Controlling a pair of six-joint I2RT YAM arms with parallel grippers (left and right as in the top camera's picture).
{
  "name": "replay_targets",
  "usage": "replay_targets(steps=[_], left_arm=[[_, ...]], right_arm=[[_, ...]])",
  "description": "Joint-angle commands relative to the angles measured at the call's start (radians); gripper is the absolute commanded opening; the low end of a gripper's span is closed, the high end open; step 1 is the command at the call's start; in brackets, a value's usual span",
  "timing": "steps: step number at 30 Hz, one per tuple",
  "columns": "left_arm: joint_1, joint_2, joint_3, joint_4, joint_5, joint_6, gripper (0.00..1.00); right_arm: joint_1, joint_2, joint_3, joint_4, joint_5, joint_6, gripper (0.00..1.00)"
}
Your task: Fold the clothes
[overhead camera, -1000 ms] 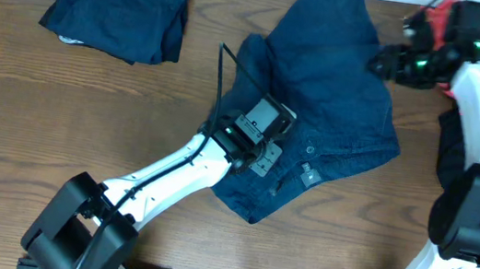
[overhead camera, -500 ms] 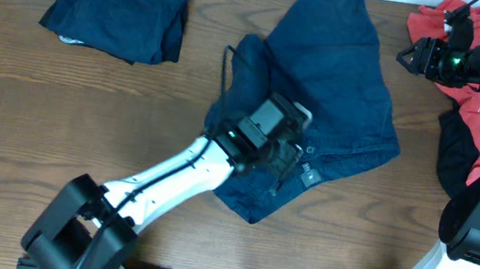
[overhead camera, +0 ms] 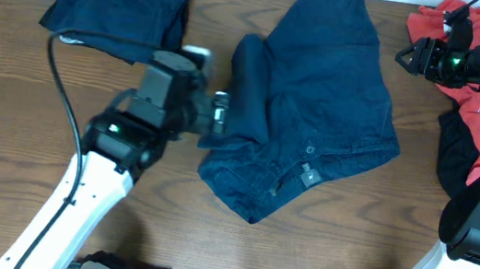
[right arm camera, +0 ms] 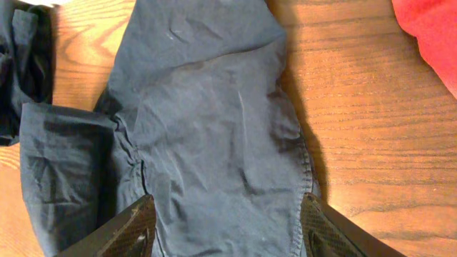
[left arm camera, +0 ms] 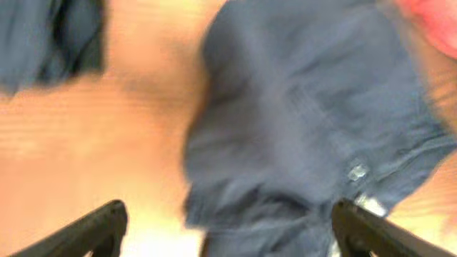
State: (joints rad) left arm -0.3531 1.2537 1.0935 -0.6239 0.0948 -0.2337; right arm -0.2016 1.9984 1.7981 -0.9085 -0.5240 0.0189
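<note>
The dark navy shorts (overhead camera: 320, 89) lie spread mid-table, their button and small tag near the lower edge and a flap doubled over at the left side. My left gripper (overhead camera: 221, 113) hovers open at that left edge with nothing in it. The blurred left wrist view shows the shorts (left arm camera: 307, 121) beneath and beyond the left gripper (left arm camera: 228, 235), and both fingertips (left arm camera: 100, 227) are wide apart. My right gripper (overhead camera: 408, 56) hangs open by the shorts' upper right. In the right wrist view the shorts (right arm camera: 207, 121) lie under the right gripper (right arm camera: 225, 228).
A folded navy pile (overhead camera: 118, 2) sits at the back left. A coral-red T-shirt (overhead camera: 473, 58) and a black garment (overhead camera: 456, 154) lie at the right edge under the right arm. The red shirt (right arm camera: 432, 28) and the navy pile (right arm camera: 21, 57) also show at the corners of the right wrist view.
My left gripper has opened, let go of the shorts and drawn back left to their edge. The right gripper lifted away to the upper right and has held still since.
</note>
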Motion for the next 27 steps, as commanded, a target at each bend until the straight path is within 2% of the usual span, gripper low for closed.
replay_targets(steps=[1, 4, 10, 16, 24, 27], left_arm=[[0.05, 0.078, -0.001, -0.079, -0.023, -0.015, 0.95], [0.086, 0.166, -0.002, -0.131, 0.014, 0.003, 0.95], [0.1, 0.352, -0.005, -0.103, 0.179, 0.117, 0.93], [0.1, 0.497, -0.005, -0.085, 0.235, 0.289, 0.84], [0.1, 0.548, -0.005, -0.055, 0.243, 0.321, 0.75], [0.1, 0.548, -0.007, -0.052, 0.321, 0.364, 0.68]], right_arm=[[0.013, 0.003, 0.022, -0.002, -0.015, 0.01, 0.64], [0.027, 0.003, 0.022, 0.0, -0.013, 0.01, 0.64], [0.053, 0.003, 0.022, 0.004, 0.018, 0.01, 0.65], [0.059, 0.003, 0.022, 0.003, 0.031, 0.01, 0.66], [0.059, 0.003, 0.022, 0.002, 0.049, 0.01, 0.67], [0.059, 0.003, 0.022, 0.003, 0.049, 0.01, 0.67]])
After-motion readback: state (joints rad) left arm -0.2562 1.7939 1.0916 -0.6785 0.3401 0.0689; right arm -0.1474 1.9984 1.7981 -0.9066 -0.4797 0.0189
